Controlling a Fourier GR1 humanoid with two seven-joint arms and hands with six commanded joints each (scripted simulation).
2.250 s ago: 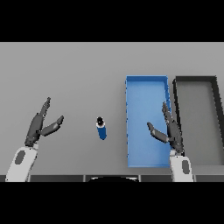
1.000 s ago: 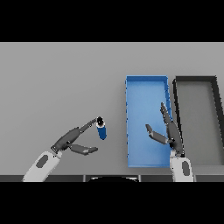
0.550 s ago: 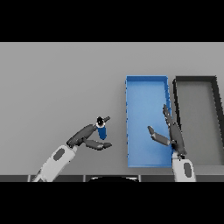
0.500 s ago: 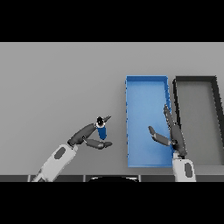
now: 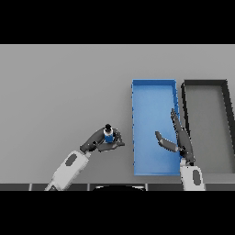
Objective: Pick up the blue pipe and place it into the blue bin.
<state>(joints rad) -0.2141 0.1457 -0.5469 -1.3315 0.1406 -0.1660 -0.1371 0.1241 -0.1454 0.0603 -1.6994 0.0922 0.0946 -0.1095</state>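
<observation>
Left hand (image 5: 97,142) fingers curled round upright blue pipe (image 5: 109,136) on bench (image 5: 64,92) — right hand (image 5: 178,139) fingers spread over blue bin (image 5: 153,87).

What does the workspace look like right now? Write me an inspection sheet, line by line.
Surface: grey table, flat and plain.
Job's things: blue pipe left of the blue bin, outside it; nothing seen inside the bin.
Clutter: dark grey bin right of the blue bin, side by side; nothing seen inside.
Hands: left hand curled round the blue pipe; right hand open, fingers straight, over the blue bin's right edge.
Cables: nothing seen.
Surroundings: dark grey panels and a black rounded thing seen beyond the table's near edge.
</observation>
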